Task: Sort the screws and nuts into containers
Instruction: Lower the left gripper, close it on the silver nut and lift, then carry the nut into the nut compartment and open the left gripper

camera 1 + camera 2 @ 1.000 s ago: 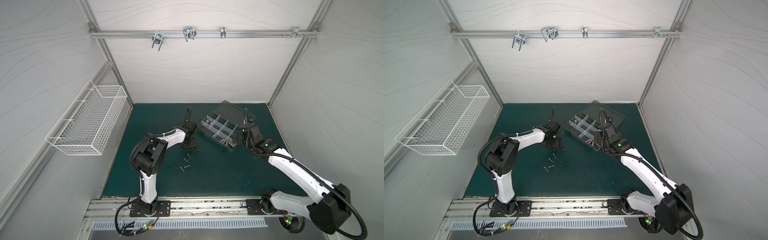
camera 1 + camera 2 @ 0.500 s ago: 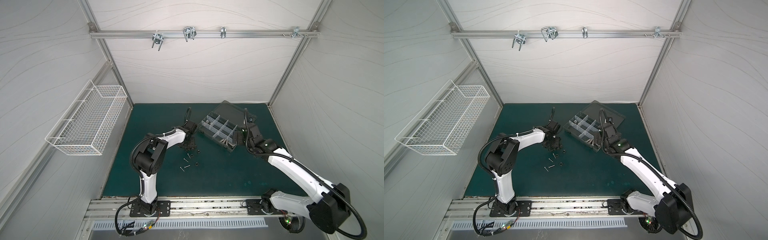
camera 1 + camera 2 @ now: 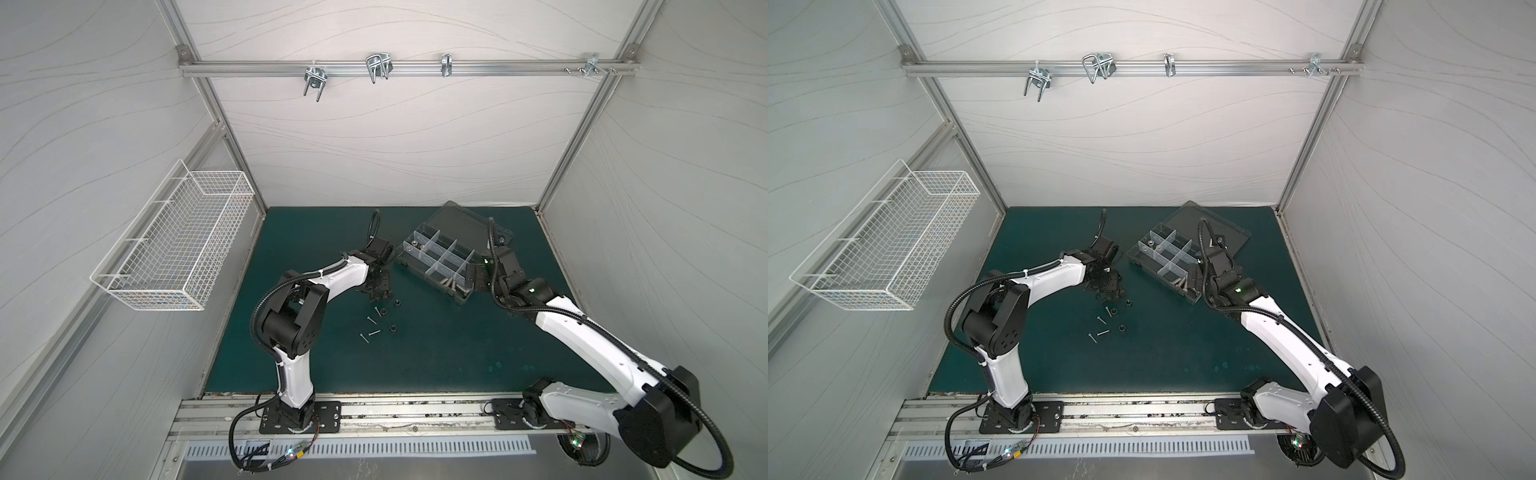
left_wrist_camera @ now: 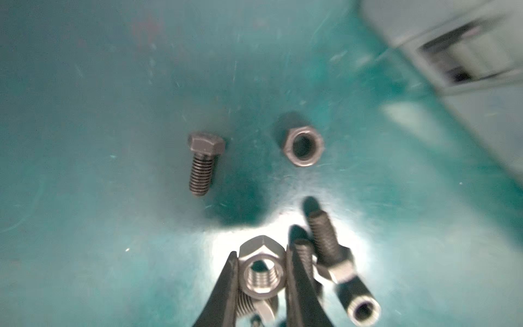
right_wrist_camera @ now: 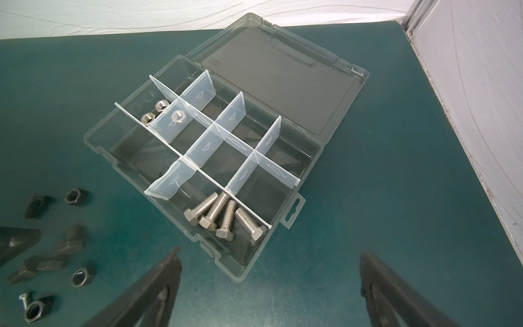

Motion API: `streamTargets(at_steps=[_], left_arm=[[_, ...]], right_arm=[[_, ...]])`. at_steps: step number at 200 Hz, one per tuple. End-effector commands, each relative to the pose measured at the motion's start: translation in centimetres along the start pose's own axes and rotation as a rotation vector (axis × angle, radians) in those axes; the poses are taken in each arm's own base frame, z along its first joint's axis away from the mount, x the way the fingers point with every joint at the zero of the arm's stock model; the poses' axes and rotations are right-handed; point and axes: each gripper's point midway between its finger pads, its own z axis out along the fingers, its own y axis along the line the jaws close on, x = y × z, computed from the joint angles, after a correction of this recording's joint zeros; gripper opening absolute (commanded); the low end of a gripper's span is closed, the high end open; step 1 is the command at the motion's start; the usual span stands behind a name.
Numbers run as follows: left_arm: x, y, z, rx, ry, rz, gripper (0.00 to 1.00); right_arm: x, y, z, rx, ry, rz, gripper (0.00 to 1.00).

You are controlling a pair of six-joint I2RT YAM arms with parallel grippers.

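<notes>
Left gripper point(image 4: 262, 254) is clamping a silver nut point(image 4: 263, 276) across its flats, fingers narrow and touching both sides. It's working low in the loose pile on the mat point(image 3: 457, 353), and I can't tell if the nut is off the surface yet. Right gripper point(image 5: 270, 252) is hanging wide with nothing in it, just beside the near corner of the organizer box point(image 5: 99, 147). The box is lying lid-open toward the back right of the mat. Done so far: three silver nuts point(image 5: 162, 105) are sitting together at one end of the box, though the translucent divider is hiding whether all three share a compartment. Four silver hex bolts point(image 5: 230, 211) are lying in the compartment at the opposite corner. The other compartments are looking empty. Left to do: black bolts point(image 5: 68, 246) and black nuts point(image 5: 75, 196) are lying scattered on the mat beside the box, none binned. A few thin long screws point(image 3: 372, 332) are lying nearer the front, apart from the pile. A silver threaded piece point(image 4: 245, 304) is showing under the held nut, too blurred to identify. Judging it under halfway: the silver group is nearly finishing, while the black and thin groups aren't started. Next move is probably carrying this nut over to the other three.
</notes>
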Motion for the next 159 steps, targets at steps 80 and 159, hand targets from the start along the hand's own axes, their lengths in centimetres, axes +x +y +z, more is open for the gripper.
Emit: streamTargets(at_steps=[80, 159], left_arm=[[-10.7, -6.8, -4.7, 0.19, -0.248, 0.022, 0.21], [-15.9, -11.3, -4.2, 0.269, -0.319, 0.073, 0.22]], right_arm=[[-0.4, -0.8, -0.3, 0.029, -0.029, 0.021, 0.99], [-0.5, -0.6, -0.3, 0.016, -0.028, 0.032, 0.99]])
